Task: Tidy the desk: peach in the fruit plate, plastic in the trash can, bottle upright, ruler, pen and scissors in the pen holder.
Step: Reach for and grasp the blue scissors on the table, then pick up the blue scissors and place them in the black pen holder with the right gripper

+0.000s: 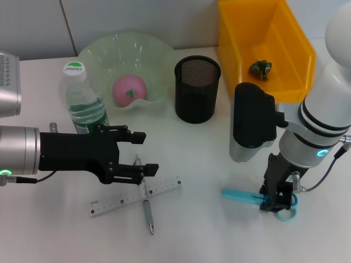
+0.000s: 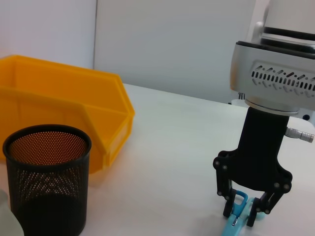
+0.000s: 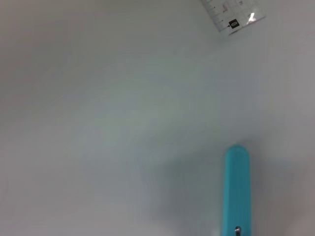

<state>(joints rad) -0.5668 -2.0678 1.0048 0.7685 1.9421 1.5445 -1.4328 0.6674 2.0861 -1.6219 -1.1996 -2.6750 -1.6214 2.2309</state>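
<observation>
Right tool (image 1: 276,204) is down at the surface (image 1: 208,175) near the front right, its fingers straddling the blue scissors (image 1: 241,196) at the handle end. In the left wrist view the same tool (image 2: 244,215) has its two fingers either side of the scissor handle (image 2: 237,209), close against it, but I cannot tell if it is clamped or just set around it. The scissors lie flat, sheathed blade tip pointing toward the robot's left; the right wrist view shows only that blue tip (image 3: 236,189) on the white surface and a corner of the ruler (image 3: 231,12).

Left tool (image 1: 136,153) hangs at the left side, fingers spread apart and holding nothing, just above the ruler (image 1: 134,196) and in front of the bottle (image 1: 83,100). Bottle is upright, white cap on top, green label.

Ruler lies flat at the front left, tilted, with the pen (image 1: 147,211) lying across it, touching. Both are on the surface, outside the pen holder (image 1: 197,90).

The black mesh pen holder stands mid surface, between the fruit plate (image 1: 101,52) and the yellow trash can (image 1: 247,33). Peach (image 1: 130,90) sits in the green fruit plate. A small dark crumpled piece of plastic (image 1: 260,69) lies inside the trash can.
</observation>
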